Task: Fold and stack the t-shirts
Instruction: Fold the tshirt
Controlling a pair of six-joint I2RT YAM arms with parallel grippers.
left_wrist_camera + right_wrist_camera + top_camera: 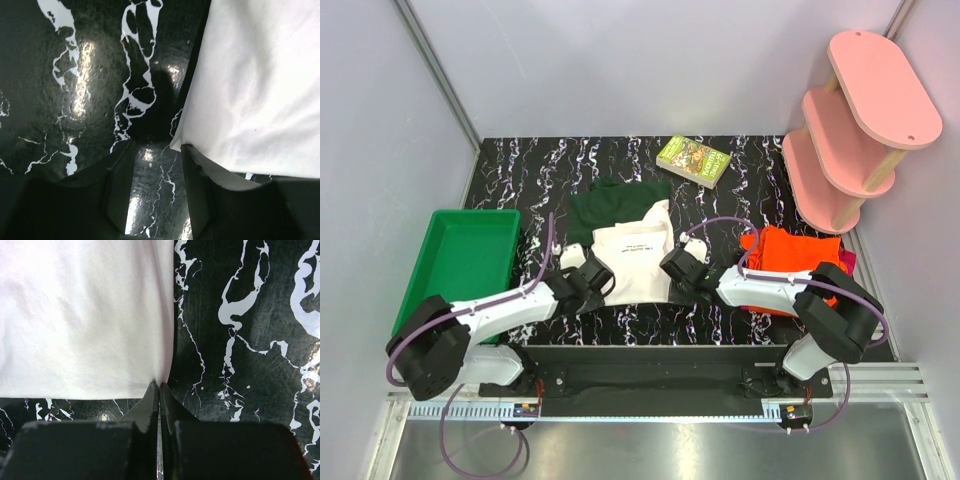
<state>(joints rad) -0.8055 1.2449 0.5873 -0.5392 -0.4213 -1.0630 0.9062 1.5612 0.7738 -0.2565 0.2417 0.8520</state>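
Observation:
A cream-white t-shirt [632, 258] with a dark green cloth behind it lies partly folded in the middle of the table. My left gripper [596, 276] is at its near left corner. In the left wrist view that gripper [155, 150] is open, with bare table between the fingers and the cloth's corner [240, 90] resting against the right finger [200, 165]. My right gripper [676, 268] is at the near right corner. There, in the right wrist view, the right gripper [159, 385] is shut, and the white cloth [85, 315] puckers into its tips. An orange t-shirt [798, 252] lies folded at the right on a magenta-red one [848, 262].
A green tray [460, 258] sits at the left edge of the black marbled table [540, 175]. A small green book [694, 160] lies at the back. A pink tiered shelf [860, 120] stands at the back right corner.

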